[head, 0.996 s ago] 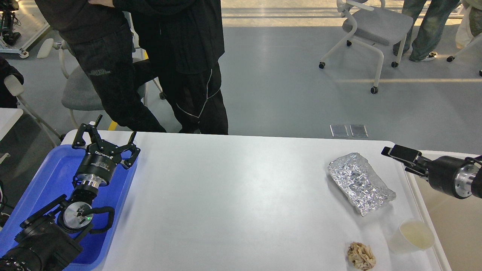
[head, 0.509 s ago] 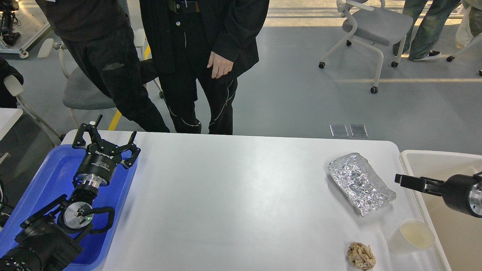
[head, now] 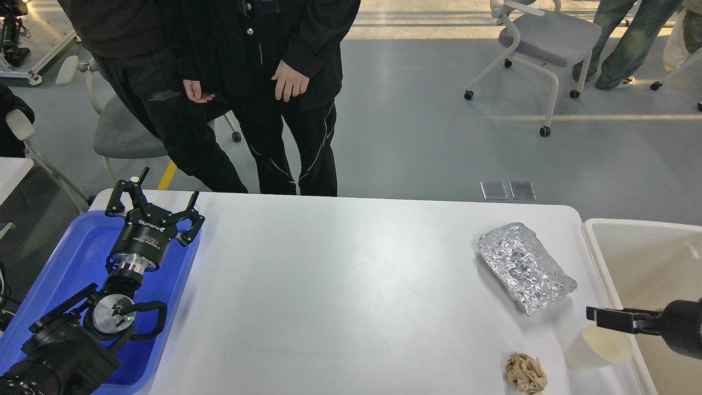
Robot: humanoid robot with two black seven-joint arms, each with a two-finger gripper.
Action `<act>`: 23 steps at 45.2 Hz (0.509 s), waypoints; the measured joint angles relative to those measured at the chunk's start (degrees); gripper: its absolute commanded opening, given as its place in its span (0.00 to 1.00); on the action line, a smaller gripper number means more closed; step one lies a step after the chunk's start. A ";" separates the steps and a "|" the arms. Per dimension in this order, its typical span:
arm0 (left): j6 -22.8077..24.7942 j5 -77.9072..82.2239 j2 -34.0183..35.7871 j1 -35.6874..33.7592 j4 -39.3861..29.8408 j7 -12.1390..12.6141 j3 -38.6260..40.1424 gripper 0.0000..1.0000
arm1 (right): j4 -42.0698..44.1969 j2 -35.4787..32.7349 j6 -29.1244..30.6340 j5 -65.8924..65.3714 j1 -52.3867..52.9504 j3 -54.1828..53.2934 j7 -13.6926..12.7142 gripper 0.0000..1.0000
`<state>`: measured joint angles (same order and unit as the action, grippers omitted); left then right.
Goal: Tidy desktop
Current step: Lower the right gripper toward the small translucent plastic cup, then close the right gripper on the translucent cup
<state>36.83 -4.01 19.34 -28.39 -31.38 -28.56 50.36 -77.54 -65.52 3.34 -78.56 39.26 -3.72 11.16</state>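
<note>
White, slightly glossy desktop [head: 351,285] fills the middle of my view, running from the blue tray [head: 66,258] on my left to the cream bin [head: 641,258] on my right. Three loose items lie at its right end: a crumpled foil packet [head: 525,266], a pale paper cup [head: 598,345] near the right edge, and a small tan crumpled wad [head: 525,373] close to the front edge.

My left pincer [head: 154,204] hovers over the tray's far corner, fingers spread wide, holding nothing. My right pincer [head: 600,315] reaches in from the right, just above the cup's rim. It is seen edge-on as one dark bar, so I cannot tell whether it is open or closed.

Handling notes, judged by look only:
- Desktop: stiff, smooth, likely slippery. Items may slide rather than lift if nudged sideways.
- Cup: light, thin-walled, easily crushed. It seems to hold something pale, contents unclear. Take it across the upper wall with a gentle squeeze and keep it upright.
- Foil: light, deforms under pressure. Pinch across the narrow width, near the middle.
- Wad: soft, very light. Pinch from above.

Cup appears the nearest target for the right arm, with the bin just beside it.
</note>
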 measured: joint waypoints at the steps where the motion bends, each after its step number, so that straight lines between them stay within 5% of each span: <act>1: 0.00 0.00 0.00 0.00 0.00 0.00 0.00 1.00 | 0.17 -0.05 -0.01 -0.28 -0.05 0.32 0.24 0.99; 23: 0.00 0.02 0.00 0.00 0.00 0.00 0.00 1.00 | 9.48 3.11 -1.73 -1.95 -3.35 2.14 2.26 0.99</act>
<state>36.83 -3.99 19.34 -28.39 -31.38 -28.56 50.36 -68.05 -62.41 1.61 -80.51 35.90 -1.58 13.42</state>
